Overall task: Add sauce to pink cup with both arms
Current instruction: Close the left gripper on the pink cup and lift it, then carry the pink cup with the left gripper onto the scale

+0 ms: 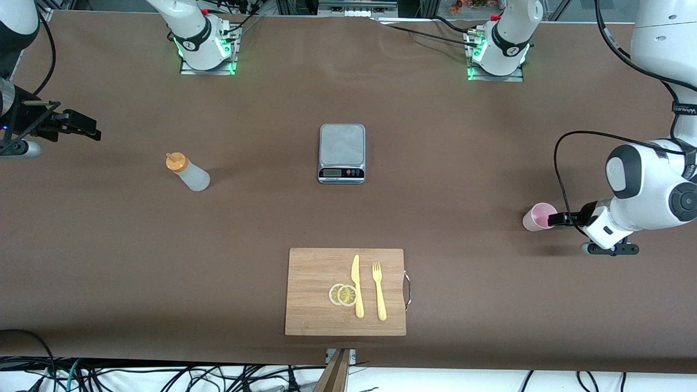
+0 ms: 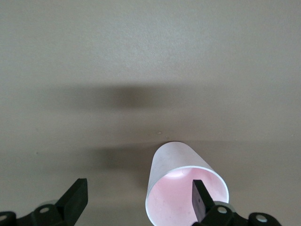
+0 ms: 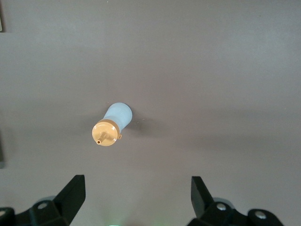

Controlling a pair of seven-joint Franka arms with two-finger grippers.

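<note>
lowest in the front view lies a wooden cutting board carrying two lemon slices, a yellow knife and a yellow fork, none of it part of this job. farther from the camera, mid-table, sits a small kitchen scale, probably where the pouring gets weighed. toward the left arm's end stands the pink cup; the left gripper is low at its rim, fingers spread, one finger reaching into the mouth and the other outside, so nothing is clamped yet. the sauce bottle stands upright toward the right arm's end, with the right gripper hanging above and to the side of it, jaws wide and empty, not yet lined up for a descent.
</note>
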